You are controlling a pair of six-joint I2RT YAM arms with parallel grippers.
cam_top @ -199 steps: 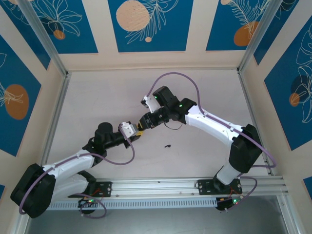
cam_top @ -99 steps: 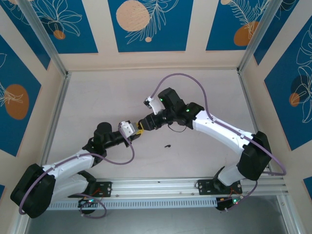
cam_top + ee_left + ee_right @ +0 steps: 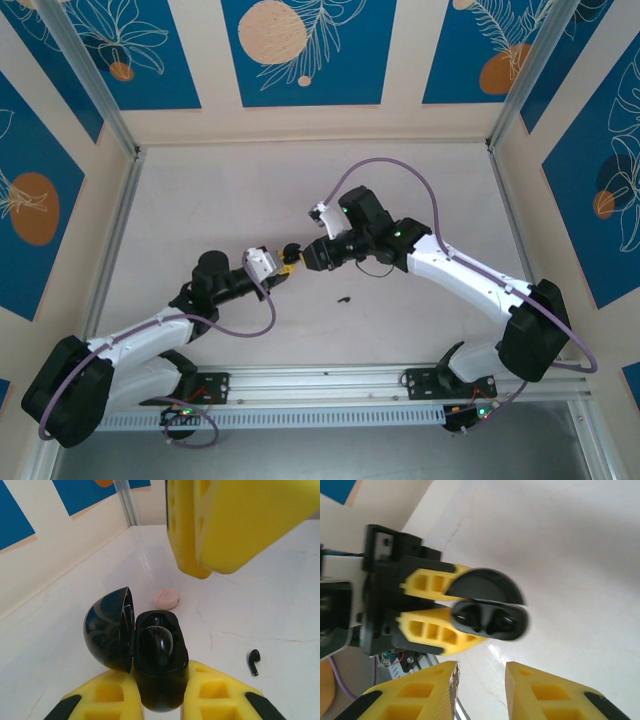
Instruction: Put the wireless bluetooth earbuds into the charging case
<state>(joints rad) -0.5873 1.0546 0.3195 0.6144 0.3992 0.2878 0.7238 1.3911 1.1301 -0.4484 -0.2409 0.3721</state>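
Left wrist view: the left tool (image 3: 160,682) clamps a glossy black round charging case (image 3: 159,647), lid open. A small black stemmed earbud (image 3: 254,662) lies loose on the white desk (image 3: 285,605) nearby. The right tool (image 3: 481,677) faces the case, jaws parted, empty.

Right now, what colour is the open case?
Black; the case shows best from the left wrist.

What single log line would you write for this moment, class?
left gripper: shut on black case, lid open | right gripper: open, empty | black earbud: loose on table
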